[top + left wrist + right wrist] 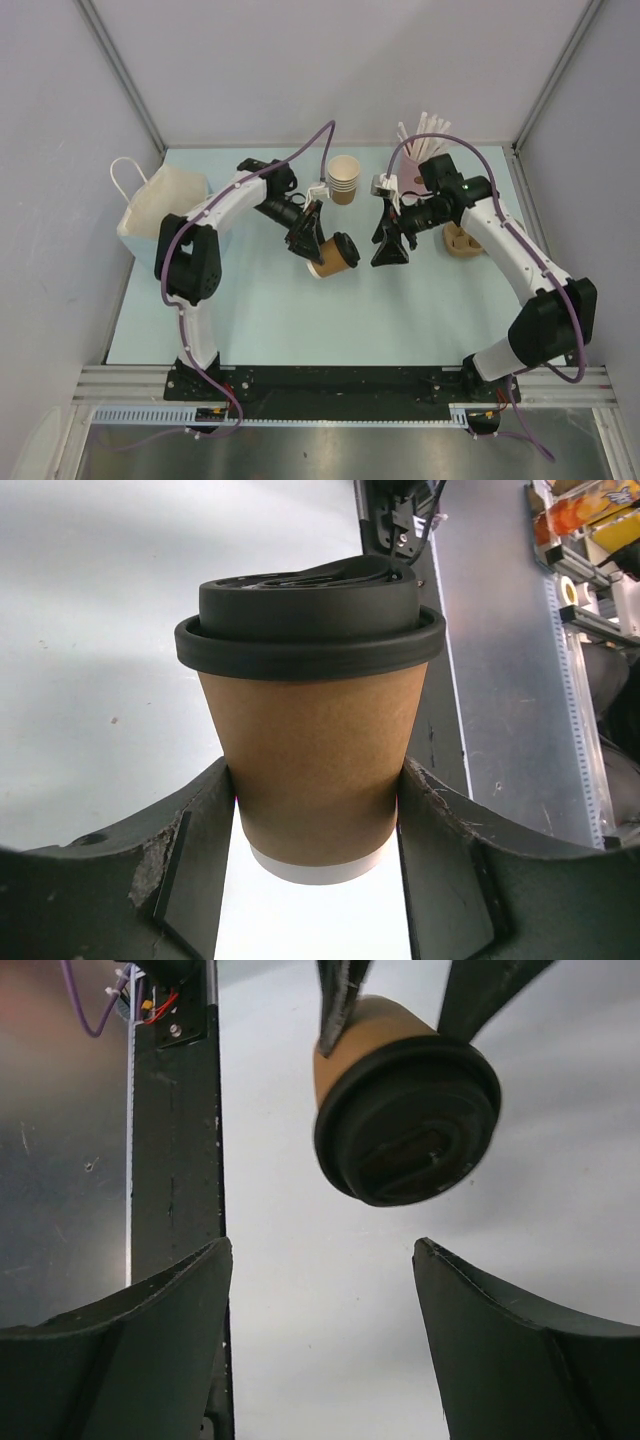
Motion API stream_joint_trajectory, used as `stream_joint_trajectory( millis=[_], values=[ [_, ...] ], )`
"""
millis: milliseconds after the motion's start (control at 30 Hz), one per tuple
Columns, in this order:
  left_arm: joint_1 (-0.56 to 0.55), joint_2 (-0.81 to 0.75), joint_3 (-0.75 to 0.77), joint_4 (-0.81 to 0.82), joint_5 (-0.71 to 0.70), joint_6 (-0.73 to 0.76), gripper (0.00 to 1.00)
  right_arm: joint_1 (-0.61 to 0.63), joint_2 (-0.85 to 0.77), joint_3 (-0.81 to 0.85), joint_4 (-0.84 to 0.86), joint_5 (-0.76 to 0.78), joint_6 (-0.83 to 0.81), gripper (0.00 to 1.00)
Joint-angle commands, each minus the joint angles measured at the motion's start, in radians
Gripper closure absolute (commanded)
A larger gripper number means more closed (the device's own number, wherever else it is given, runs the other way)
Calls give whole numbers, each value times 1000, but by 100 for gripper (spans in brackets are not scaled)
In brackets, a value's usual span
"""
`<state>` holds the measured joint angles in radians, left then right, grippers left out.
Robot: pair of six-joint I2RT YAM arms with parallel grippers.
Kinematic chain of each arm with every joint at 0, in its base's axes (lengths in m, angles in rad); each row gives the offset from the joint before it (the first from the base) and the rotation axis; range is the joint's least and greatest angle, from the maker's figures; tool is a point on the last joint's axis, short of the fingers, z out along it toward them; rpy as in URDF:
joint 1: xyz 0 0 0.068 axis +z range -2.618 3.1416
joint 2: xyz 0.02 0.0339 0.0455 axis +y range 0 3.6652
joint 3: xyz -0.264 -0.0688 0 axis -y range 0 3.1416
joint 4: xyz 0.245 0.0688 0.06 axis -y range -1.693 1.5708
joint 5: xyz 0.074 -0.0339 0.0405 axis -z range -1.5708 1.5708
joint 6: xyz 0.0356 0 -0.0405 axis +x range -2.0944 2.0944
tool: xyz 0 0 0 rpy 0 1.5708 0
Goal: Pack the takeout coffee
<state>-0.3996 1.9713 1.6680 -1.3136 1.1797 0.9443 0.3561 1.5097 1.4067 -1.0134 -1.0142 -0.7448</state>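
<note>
The takeout coffee (335,255), a brown paper cup with a black lid (310,620), hangs tilted above the table's middle, its lid facing right. My left gripper (310,243) is shut on the cup's lower body (315,760), one finger on each side. My right gripper (388,255) stands open just right of the lid, apart from it, with nothing between its fingers. In the right wrist view the lid (405,1120) faces the camera beyond the open right gripper (320,1250), and the left arm's fingers (340,1000) clamp the cup behind it.
A white paper bag (160,205) with handles stands at the table's left edge. A stack of lidless brown cups (344,178) is at the back centre. A pink cup of white sticks (420,160) and a brown round object (462,240) sit at the right.
</note>
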Motion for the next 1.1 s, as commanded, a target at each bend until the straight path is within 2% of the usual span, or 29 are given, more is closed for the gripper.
stream_joint_trajectory(
  millis=[0,333,667,867,1067],
  values=[
    [5,9,35,-150,115,96,78,49,-60,-46,68,5,-10,23],
    [-7,-3,10,-150,121,99,78,86,-45,-100,216,63,76,31],
    [-42,24,12,-151,115,96,78,135,-51,-112,236,78,81,35],
    [-42,18,13,-153,117,96,78,144,-26,-112,214,81,56,54],
    [-39,14,15,-151,116,97,78,141,-19,-114,184,83,25,55]
  ],
)
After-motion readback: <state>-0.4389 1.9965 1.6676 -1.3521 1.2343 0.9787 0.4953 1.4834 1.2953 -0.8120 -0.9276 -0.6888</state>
